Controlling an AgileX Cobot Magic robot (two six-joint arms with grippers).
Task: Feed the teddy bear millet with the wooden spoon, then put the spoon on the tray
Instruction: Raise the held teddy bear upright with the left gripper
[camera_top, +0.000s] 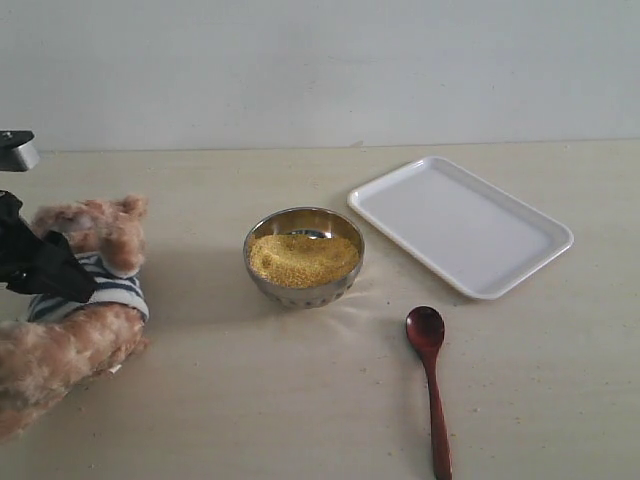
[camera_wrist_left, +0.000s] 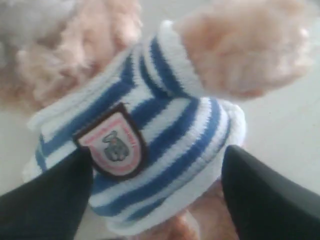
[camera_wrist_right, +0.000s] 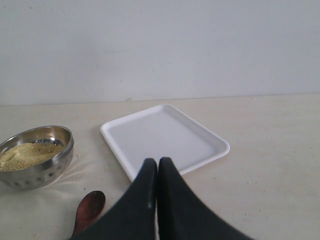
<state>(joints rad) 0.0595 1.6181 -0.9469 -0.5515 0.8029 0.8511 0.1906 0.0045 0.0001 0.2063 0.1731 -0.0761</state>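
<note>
The teddy bear (camera_top: 95, 300) lies at the left edge of the table, striped shirt and crest badge (camera_wrist_left: 112, 142) showing. My left gripper (camera_top: 80, 285) is open, its black fingers (camera_wrist_left: 260, 195) standing on either side of the bear's shirted body (camera_wrist_left: 160, 115). Millet (camera_top: 303, 258) fills the steel bowl (camera_top: 300, 292) in the middle. The wooden spoon (camera_top: 432, 385) rests on the table to the bowl's front right, apart from both grippers. The white tray (camera_top: 460, 225) sits empty at the back right. My right gripper (camera_wrist_right: 158, 162) is shut and empty, held well above the table, back from the tray and the spoon (camera_wrist_right: 90, 210).
A pale wall runs behind the table. A grey metal part (camera_top: 15, 152) pokes in at the far left edge. The steel bowl (camera_wrist_right: 40, 172) with millet (camera_wrist_right: 25, 154) shows in the right wrist view too. Bare tabletop lies between bowl, spoon and tray.
</note>
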